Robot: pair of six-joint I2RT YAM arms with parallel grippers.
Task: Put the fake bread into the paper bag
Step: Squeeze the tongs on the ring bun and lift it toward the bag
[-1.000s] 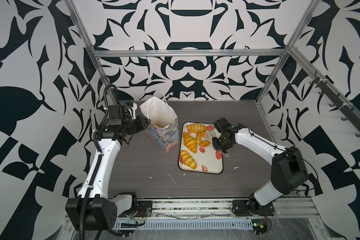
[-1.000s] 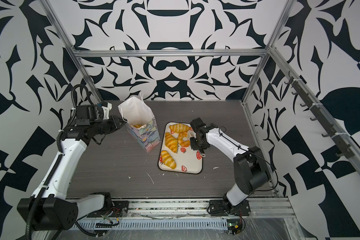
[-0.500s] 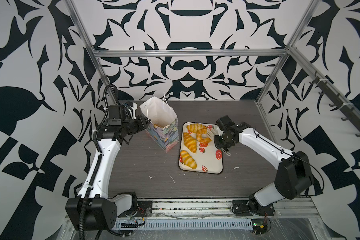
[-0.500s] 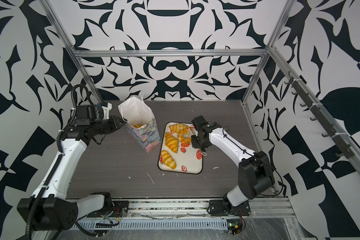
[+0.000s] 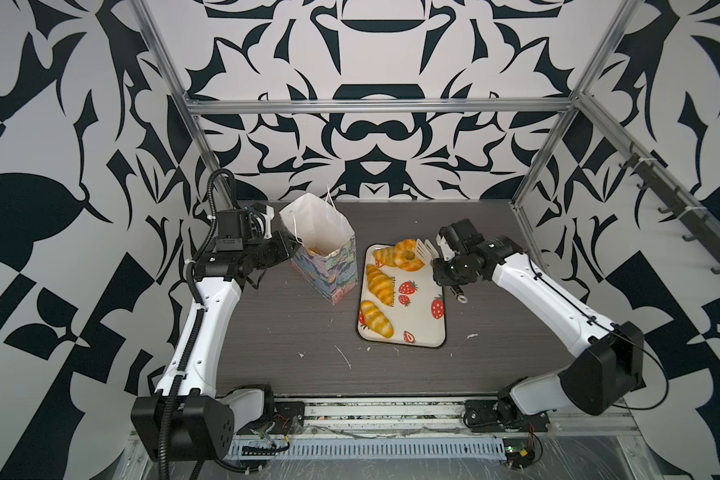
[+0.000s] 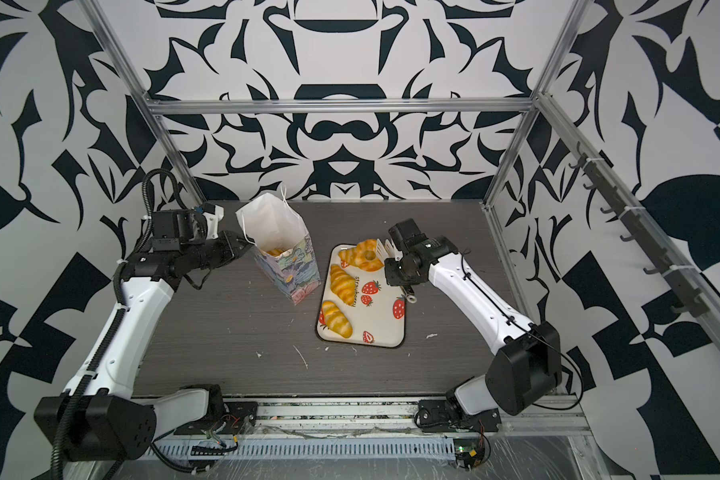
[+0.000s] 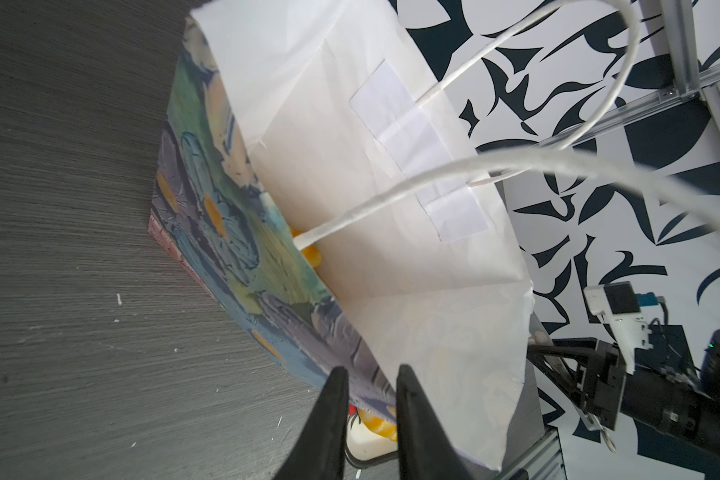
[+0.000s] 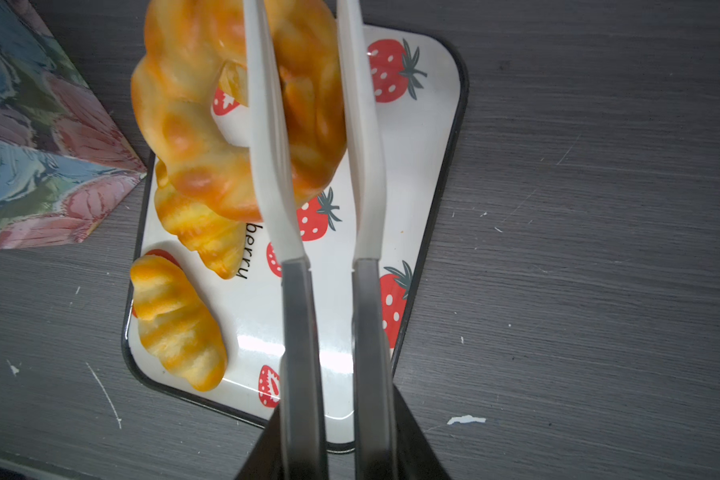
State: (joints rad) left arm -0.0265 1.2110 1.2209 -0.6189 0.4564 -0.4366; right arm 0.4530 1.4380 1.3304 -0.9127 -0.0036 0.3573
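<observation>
RIGHT ARM, MID-REACH: My right arm comes in from its base with the elbow bent and the wrist turned toward the bag (image 5: 334,270). My right claw (image 5: 424,250) grips the doughnut (image 5: 408,256) with tongs, one white tip (image 8: 267,124) through its hole, holding it over the far end of the tray (image 5: 422,328). Three croissants (image 5: 381,284) lie on the tray. My left arm stretches forward, forearm level, with my left claw (image 7: 371,374) part open at the bag's rim. The bag stands just beside the tray, bread (image 5: 314,250) already inside.
</observation>
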